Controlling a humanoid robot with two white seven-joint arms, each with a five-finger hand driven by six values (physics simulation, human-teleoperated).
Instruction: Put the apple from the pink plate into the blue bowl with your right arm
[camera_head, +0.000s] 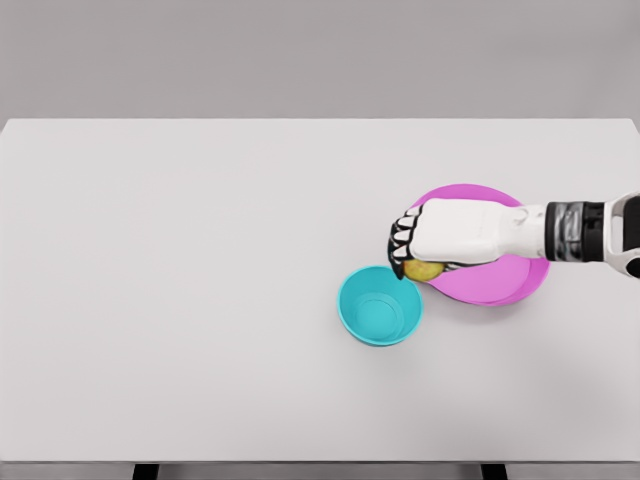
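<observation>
A pink plate (500, 283) lies on the white table (200, 300) at the right. My right hand (412, 250) reaches in from the right edge and covers the plate's left part. Its fingers are curled down over a yellow-green apple (424, 270), of which only a small part shows below the palm. The apple is at the plate's left rim; I cannot tell whether it is lifted. A blue bowl (380, 306) stands just left of and below the plate, with nothing visible inside, its rim close under the fingertips. The left arm does not show.
The table's far edge meets a grey wall at the top. Dark table legs (146, 471) show below the near edge.
</observation>
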